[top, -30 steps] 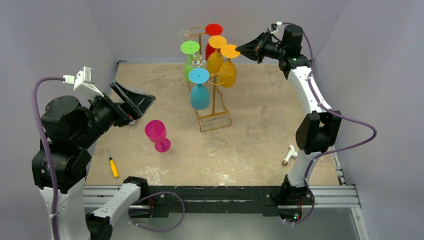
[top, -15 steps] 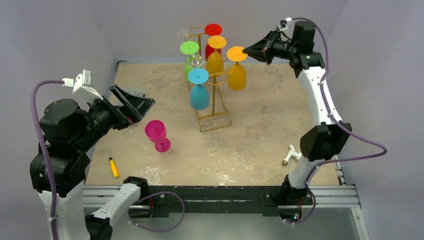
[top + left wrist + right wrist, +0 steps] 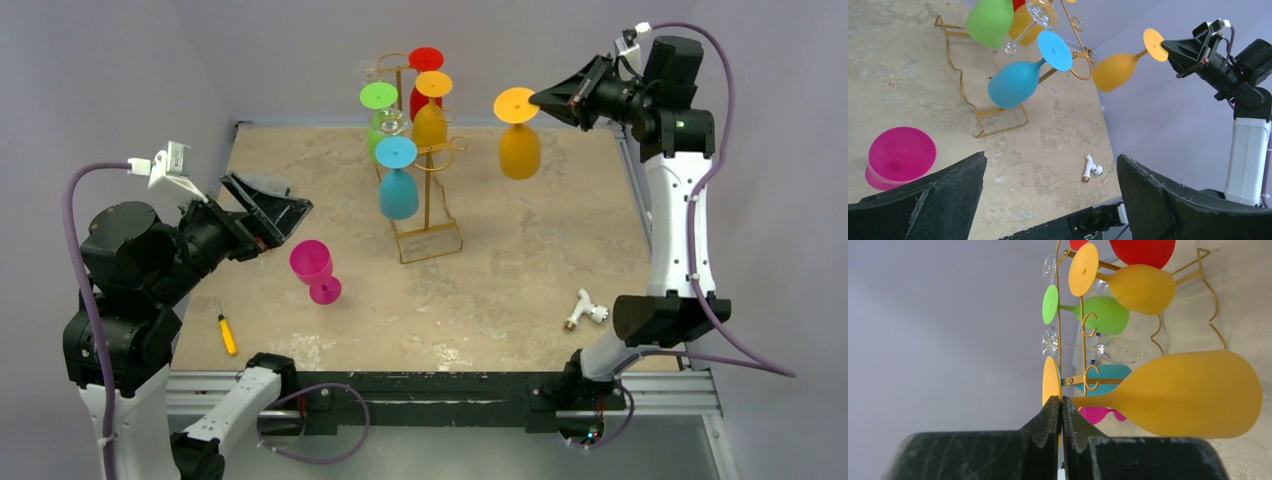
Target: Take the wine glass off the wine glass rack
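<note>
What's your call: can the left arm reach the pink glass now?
Probably yes. The left claw is open and empty, well above the upright pink glass, with nothing between them.

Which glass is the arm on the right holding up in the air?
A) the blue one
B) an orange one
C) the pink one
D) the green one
B: the right gripper is shut on the round foot of the orange wine glass, which hangs bowl-down in the air, apart from the wine glass rack.
</note>
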`<control>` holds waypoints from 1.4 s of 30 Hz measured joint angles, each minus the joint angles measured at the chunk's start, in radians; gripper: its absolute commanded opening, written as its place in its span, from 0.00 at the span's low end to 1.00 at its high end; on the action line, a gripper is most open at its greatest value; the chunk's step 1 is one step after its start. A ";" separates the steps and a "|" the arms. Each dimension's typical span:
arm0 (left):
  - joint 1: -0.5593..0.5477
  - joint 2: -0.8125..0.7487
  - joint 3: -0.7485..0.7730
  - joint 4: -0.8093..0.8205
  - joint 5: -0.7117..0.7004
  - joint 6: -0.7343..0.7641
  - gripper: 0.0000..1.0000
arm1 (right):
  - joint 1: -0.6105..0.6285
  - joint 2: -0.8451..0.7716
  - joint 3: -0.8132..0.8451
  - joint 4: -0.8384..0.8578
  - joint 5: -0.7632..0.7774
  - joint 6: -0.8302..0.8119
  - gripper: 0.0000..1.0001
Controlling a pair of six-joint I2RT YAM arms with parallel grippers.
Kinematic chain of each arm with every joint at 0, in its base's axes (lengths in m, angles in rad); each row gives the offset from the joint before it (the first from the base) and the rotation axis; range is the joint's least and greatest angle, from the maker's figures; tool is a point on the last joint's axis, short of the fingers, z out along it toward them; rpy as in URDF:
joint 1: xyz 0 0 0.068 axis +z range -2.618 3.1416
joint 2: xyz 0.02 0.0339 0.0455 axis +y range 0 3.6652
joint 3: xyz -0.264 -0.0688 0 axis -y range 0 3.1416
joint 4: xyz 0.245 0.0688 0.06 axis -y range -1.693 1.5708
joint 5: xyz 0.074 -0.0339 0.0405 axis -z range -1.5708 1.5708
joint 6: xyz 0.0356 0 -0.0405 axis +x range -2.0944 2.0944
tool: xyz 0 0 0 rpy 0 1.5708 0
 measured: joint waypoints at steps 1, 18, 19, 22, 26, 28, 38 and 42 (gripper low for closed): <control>0.000 0.000 -0.006 0.008 0.005 -0.001 1.00 | -0.010 -0.008 0.003 -0.015 0.000 -0.005 0.00; 0.000 0.000 -0.026 0.063 0.066 -0.010 1.00 | -0.029 -0.144 0.005 0.062 -0.055 0.106 0.00; 0.000 0.000 -0.026 0.069 0.070 -0.011 1.00 | -0.029 -0.155 -0.005 0.085 -0.061 0.121 0.00; 0.000 0.000 -0.026 0.089 0.082 -0.018 1.00 | -0.029 -0.196 -0.053 0.170 -0.086 0.182 0.00; 0.000 0.000 -0.032 0.117 0.097 -0.029 1.00 | -0.029 -0.212 -0.080 0.259 -0.109 0.257 0.00; 0.000 0.002 -0.032 0.128 0.100 -0.029 1.00 | -0.029 -0.211 -0.084 0.298 -0.113 0.293 0.00; 0.000 0.031 -0.037 0.190 0.131 -0.059 0.99 | -0.029 -0.214 -0.150 0.488 -0.135 0.476 0.00; 0.000 0.032 -0.066 0.233 0.158 -0.086 0.98 | -0.029 -0.222 -0.224 0.696 -0.135 0.634 0.00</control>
